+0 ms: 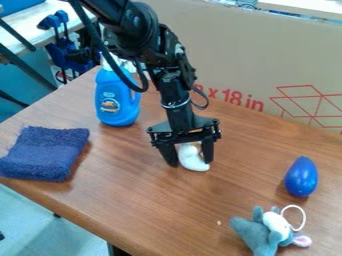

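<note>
White curved object: straddled by gripper, on brown table
Gripper: spread open; contact can't be told
Blue bottle, navy cloth: placed view-left
Blue egg-shaped object, grey plush: placed view-right

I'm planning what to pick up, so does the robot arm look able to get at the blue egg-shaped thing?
Probably yes: nothing stands between the gripper and the blue egg-shaped thing, and the plush toy lies off that path. The arm's full reach I can't judge.
</note>
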You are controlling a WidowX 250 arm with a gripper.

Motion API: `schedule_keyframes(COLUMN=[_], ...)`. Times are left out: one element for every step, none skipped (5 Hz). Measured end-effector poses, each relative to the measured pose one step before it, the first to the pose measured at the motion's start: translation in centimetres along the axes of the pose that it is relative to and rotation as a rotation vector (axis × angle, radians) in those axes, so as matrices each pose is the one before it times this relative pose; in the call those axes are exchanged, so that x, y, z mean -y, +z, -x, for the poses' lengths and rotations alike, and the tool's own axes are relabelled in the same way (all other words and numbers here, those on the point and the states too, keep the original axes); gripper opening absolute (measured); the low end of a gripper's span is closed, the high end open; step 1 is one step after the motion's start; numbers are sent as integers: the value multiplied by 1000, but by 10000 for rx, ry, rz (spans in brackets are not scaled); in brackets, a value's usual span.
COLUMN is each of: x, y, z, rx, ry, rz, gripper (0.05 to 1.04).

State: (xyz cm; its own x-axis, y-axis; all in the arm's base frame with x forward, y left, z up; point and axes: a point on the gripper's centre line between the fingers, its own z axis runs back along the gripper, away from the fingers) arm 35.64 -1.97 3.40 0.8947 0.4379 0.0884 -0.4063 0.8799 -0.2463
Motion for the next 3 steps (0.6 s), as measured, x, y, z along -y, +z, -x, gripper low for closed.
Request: schedule_keyframes(x=[-252,-199,175], y=[-230,175,2114], z=[372,807,1421], rx=[-27,-125,223], ry=[66,-194,-890], rz=[-350,-97,-126], gripper=[708,574,564])
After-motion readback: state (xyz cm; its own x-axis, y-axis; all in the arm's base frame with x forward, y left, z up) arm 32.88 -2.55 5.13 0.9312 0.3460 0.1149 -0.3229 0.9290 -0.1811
